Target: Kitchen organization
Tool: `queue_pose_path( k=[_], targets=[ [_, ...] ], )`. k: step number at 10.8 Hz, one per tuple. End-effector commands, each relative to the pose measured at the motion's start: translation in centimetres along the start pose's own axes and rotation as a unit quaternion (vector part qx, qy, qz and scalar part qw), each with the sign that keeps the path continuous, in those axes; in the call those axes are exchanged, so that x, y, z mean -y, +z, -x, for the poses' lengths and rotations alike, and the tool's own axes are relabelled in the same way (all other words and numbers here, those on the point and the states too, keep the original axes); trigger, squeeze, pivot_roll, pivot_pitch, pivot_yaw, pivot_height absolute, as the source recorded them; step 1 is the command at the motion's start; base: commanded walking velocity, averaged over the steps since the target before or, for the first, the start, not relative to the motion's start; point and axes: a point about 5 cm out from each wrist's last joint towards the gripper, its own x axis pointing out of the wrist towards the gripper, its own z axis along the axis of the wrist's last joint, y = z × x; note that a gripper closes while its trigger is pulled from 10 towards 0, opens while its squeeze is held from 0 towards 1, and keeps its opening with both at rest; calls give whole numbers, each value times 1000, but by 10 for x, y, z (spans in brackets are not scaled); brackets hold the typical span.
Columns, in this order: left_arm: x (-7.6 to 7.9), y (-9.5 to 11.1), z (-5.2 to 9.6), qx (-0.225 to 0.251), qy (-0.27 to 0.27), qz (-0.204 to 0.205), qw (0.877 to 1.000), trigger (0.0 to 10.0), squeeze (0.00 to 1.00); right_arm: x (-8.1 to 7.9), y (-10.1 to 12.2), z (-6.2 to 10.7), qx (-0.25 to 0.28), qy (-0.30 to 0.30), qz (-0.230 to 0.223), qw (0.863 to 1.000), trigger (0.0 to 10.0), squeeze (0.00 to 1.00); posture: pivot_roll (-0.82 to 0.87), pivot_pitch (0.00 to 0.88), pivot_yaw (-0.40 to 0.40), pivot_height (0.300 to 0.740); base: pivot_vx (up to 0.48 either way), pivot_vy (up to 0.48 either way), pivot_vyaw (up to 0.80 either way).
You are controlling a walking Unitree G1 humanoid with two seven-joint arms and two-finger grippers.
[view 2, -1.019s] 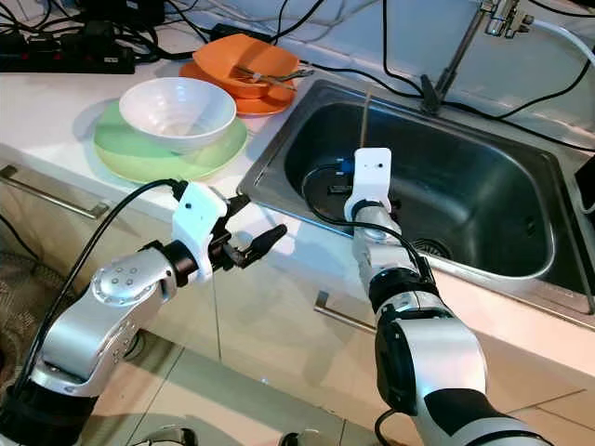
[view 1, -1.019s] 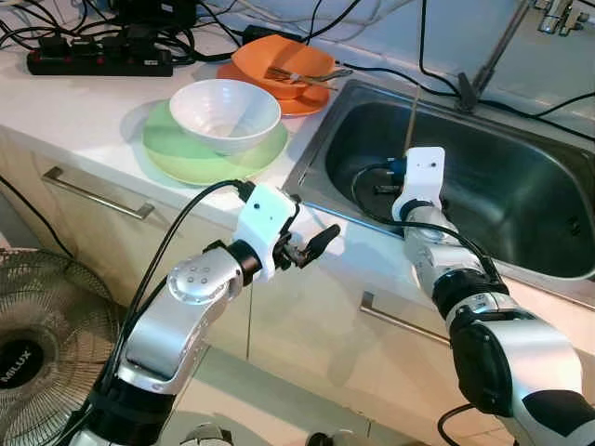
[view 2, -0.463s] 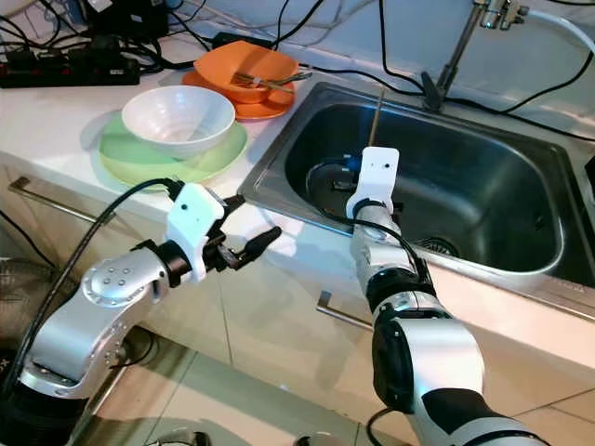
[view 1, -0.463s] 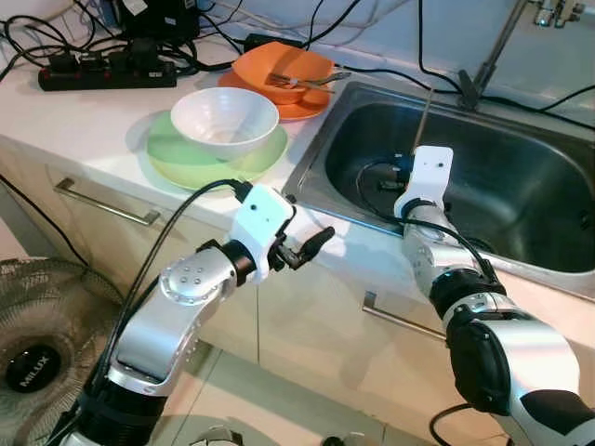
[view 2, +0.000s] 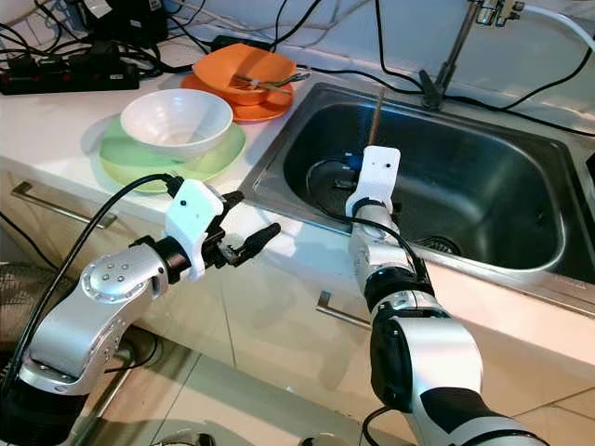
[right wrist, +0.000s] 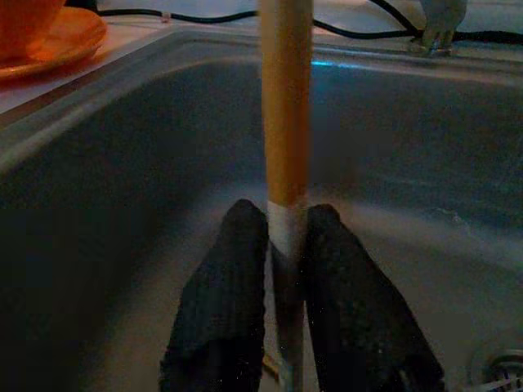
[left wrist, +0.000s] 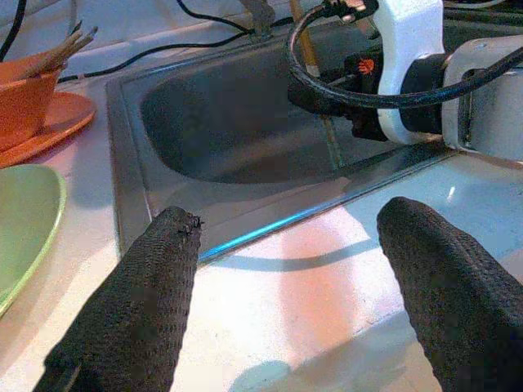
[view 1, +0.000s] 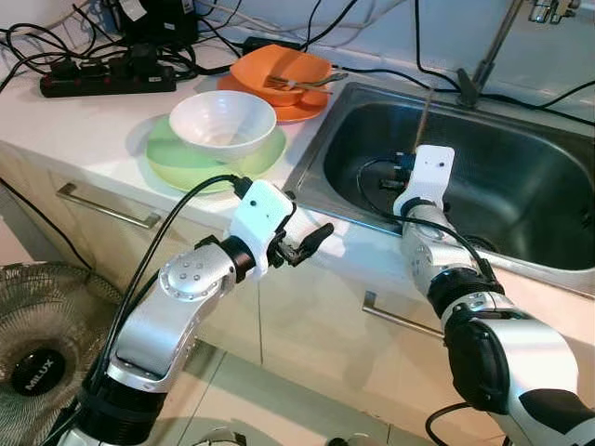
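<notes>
On a white counter [view 1: 84, 121] with a steel sink [view 1: 521, 186] at 2 o'clock, the right gripper [right wrist: 276, 245] pinches a stick [right wrist: 286, 106] upright over the sink, and the left gripper [left wrist: 286, 269] hangs wide open above the counter edge.

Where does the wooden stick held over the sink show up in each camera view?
Left eye: wooden stick above the right pincer.
Right eye: upper middle.
Left wrist: top middle.
Right wrist: centre, clamped between fingers.
Shared landmark: the sink.
</notes>
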Motion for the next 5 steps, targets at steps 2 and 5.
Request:
queue_pose_path(
  k=[2,5],
  targets=[
    [2,4,0,3,-3,-5,1000,10000,0,-4,-17,4,-40,5,-1,999,10000,992,94,71,-41,740,0,0,0],
    [1,4,-1,3,1,-4,1000,10000,0,-3,-14,3,-36,5,2,999,10000,0,90,78,-45,740,0,0,0]
  ],
)
